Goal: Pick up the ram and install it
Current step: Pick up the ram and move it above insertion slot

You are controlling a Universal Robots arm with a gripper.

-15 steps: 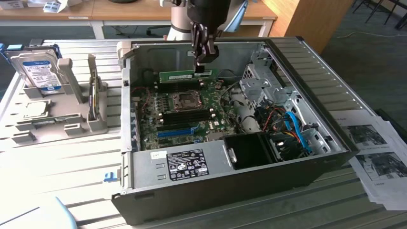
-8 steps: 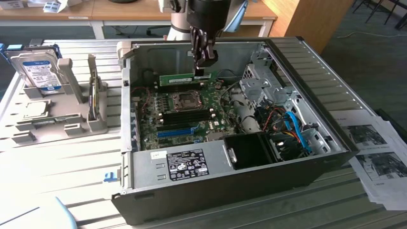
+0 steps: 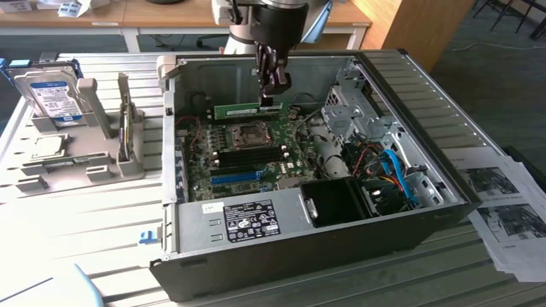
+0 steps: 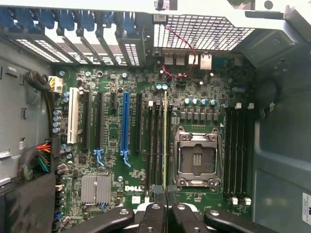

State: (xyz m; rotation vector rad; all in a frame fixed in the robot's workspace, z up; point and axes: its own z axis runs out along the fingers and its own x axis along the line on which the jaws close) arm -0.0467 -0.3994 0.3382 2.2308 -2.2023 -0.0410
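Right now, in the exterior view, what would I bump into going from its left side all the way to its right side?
The hard drive with the blue label → green ram, held by the tool → black box → blue cables → printed papers.

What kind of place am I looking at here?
Probably a lab or workshop for computer assembly: an open computer case lies on a slatted table, the claw holds the ram above its motherboard, a hard drive stands in a grey rack, and office desks run behind.
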